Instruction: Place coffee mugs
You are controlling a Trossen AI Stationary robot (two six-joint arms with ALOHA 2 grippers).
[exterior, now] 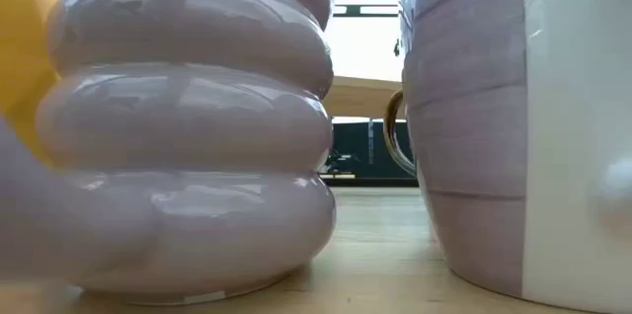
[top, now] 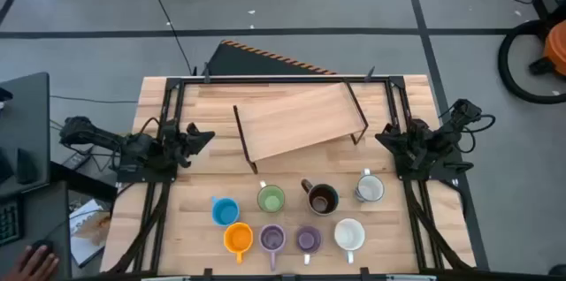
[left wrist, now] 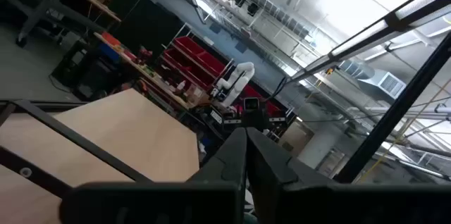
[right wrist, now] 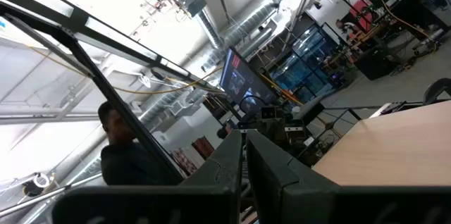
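The left gripper, fingers pressed together, is parked at the counter's left edge. Well ahead of it, toward the near edge, sit eight coffee mugs in two rows: likely glazed, slick, breakable, best pinched by rim or handle. They are spaced apart, with finger room between most. The right gripper, likewise closed, waits at the right edge.
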